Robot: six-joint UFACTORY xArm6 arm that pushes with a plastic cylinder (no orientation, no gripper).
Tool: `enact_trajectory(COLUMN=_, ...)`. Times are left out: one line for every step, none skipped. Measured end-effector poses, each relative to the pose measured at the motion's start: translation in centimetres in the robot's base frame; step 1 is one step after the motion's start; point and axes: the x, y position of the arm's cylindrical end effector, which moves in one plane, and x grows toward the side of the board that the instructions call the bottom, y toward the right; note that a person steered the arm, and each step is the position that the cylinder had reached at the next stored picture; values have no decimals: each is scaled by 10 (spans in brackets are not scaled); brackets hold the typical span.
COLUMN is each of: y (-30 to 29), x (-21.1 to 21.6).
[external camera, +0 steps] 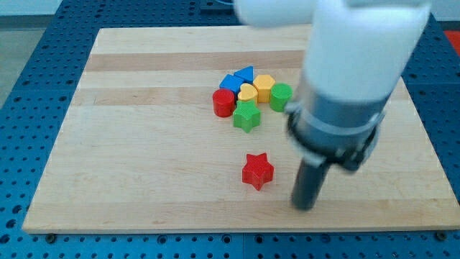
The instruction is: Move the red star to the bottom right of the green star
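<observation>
Red star (257, 171) is sitting on its own on the desk (144, 144), well below the rest of the blocks and a bit toward the view's right of the green star (246, 116). My tip (305, 207) is down on the wood just to the right of the red star and slightly lower, with a small gap, not touching. No jaws on this thing, just the rod, so it's holding nothing. Up top there's a tight cluster: red cylinder (224, 103) on the left, blue blocks (238, 78) behind, a yellow heart (248, 93), another yellow block (264, 86), and a green cylinder (281, 96) on the right. The green star sits at the cluster's bottom edge, against the yellow heart.
</observation>
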Motion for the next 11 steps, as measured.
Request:
enact_trajectory(y=-52, x=1)
enact_trajectory(y=-64, x=-44)
enact_trajectory(y=-43, x=-81)
enact_trajectory(y=13, x=-100)
enact_trajectory(y=25, x=-98)
enact_trajectory(y=32, x=-55)
enact_trajectory(y=80, x=-66)
enact_trajectory(y=83, x=-93)
enact_trajectory(y=73, x=-106)
enact_trajectory(y=43, x=-108)
enact_trajectory(y=15, x=-110)
